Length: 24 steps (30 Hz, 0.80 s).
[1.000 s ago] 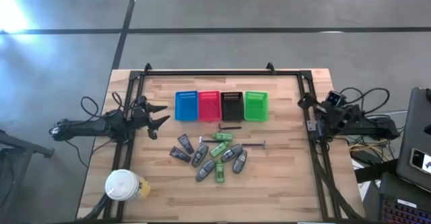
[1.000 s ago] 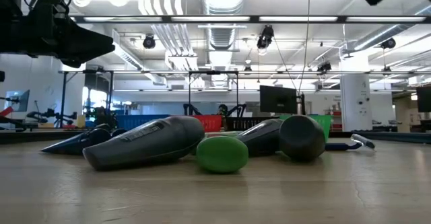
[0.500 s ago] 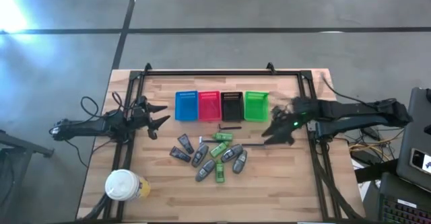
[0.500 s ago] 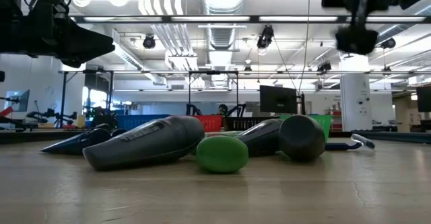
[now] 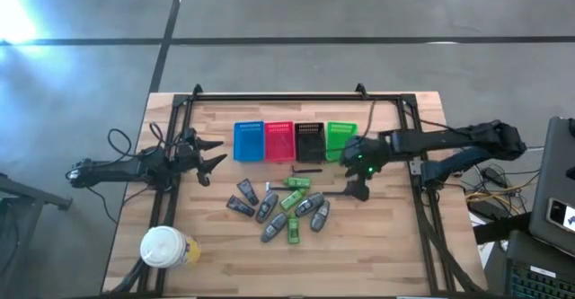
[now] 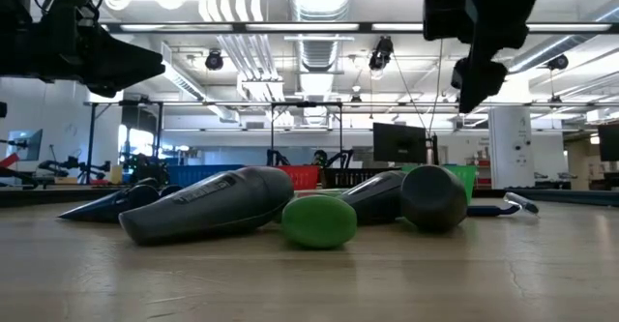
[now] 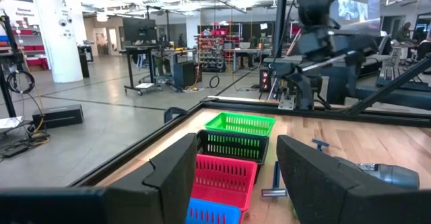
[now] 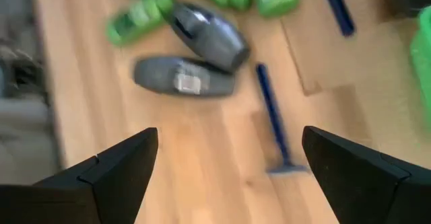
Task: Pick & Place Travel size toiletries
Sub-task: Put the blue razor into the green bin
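The travel size toiletries (image 5: 283, 207) lie in a loose heap on the middle of the table: grey tubes (image 8: 185, 76), green tubes (image 8: 138, 17), dark tubes (image 5: 241, 200) and thin blue-handled sticks (image 8: 273, 120). My right gripper (image 5: 359, 184) hangs open and empty above the heap's right end, over a stick (image 5: 340, 192). It also shows in the right wrist view (image 8: 229, 143) and high in the low view (image 6: 479, 75). My left gripper (image 5: 211, 155) waits open at the table's left side; its open fingers also show in the left wrist view (image 7: 232, 183).
Four small baskets stand in a row at the far middle: blue (image 5: 249, 142), red (image 5: 278, 142), black (image 5: 308, 142), green (image 5: 341, 140). A white-lidded cup (image 5: 164, 247) stands at the near left. A dark frame (image 5: 287, 96) runs along the table's far and side edges.
My right arm has swung out from the table's right edge toward the middle. Its gripper now hangs over the right end of the heap, near the green basket. The toiletries have not moved.
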Motion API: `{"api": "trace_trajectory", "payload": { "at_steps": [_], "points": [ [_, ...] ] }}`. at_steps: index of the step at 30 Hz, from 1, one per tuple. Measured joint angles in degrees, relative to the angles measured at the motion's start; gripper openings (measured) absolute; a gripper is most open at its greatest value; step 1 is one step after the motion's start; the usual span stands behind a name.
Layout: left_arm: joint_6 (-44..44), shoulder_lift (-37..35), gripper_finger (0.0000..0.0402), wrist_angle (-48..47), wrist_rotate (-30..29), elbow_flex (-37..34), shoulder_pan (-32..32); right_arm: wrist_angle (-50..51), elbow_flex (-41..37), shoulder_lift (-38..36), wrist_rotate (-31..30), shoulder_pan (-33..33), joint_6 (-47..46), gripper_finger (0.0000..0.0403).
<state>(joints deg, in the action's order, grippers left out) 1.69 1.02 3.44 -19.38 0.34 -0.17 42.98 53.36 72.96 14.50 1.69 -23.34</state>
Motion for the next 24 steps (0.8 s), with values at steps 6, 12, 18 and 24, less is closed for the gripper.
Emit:
{"api": "trace_trajectory", "payload": {
  "at_steps": [6,12,18,24],
  "points": [
    [0.0,0.03,0.0212,0.0,-0.01,0.0,-0.01,6.54,3.6,8.35,-10.21,-2.39,18.09,0.0364],
    [0.0,0.04,0.0212,0.0,-0.01,0.0,0.01,3.67,3.02,15.22,-14.89,-7.9,26.29,0.0363],
    [0.0,0.04,0.0212,0.0,0.01,0.0,-0.02,-1.75,1.29,20.28,-20.36,-12.02,23.63,0.0321],
    [0.01,0.04,0.0212,0.0,0.0,0.0,-0.01,-5.69,-0.28,23.34,-20.37,-10.43,17.25,0.0236]
  ]
}}
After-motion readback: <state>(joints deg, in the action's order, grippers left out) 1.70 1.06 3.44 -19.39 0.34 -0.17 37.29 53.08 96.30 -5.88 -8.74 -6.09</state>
